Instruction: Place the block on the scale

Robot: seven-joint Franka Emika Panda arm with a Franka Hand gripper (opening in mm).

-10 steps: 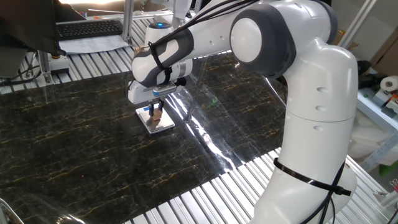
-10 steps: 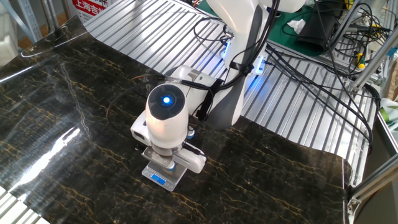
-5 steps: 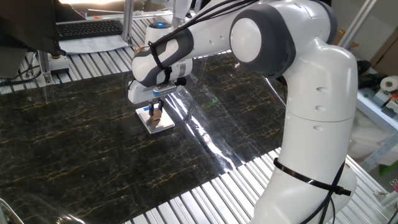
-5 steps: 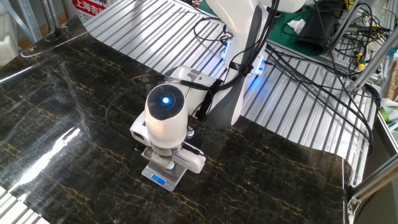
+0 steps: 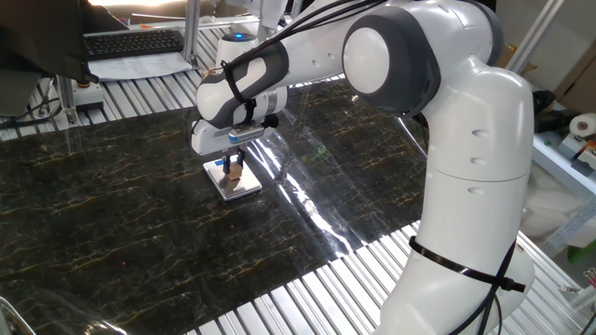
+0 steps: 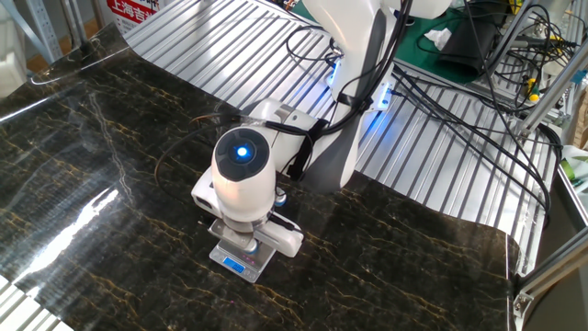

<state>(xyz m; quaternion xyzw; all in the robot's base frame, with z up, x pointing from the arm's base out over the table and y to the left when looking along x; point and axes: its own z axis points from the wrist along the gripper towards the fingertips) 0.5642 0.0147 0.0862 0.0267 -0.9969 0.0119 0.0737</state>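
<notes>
Almost nothing has shifted over the last second: the arm's wrist has only edged a touch to the side in the other fixed view, and the scale and block sit where they were.

The gripper [image 5: 233, 168] points straight down over the scale [image 5: 237, 182], a small flat silver-white square lying on the dark marbled mat [image 5: 112, 214]. Between the fingertips a tiny brown block [image 5: 236, 171] shows, low over the scale's plate and near its middle. The fingers appear to be closed on the block, one on either side, though at this size it is hard to tell whether the block's underside already touches the plate or hangs just above it.

From the other fixed view, the round end of the wrist with its blue light [image 6: 243, 154] hides the fingers and the block completely. Only the front edge of the scale [image 6: 241, 264] peeks out below, with its blue display strip facing the camera. The mat [image 6: 92, 202] covers most of the ribbed metal table [image 6: 441, 156], and a bundle of black cables [image 6: 459, 101] trails across the metal behind the arm's base.
</notes>
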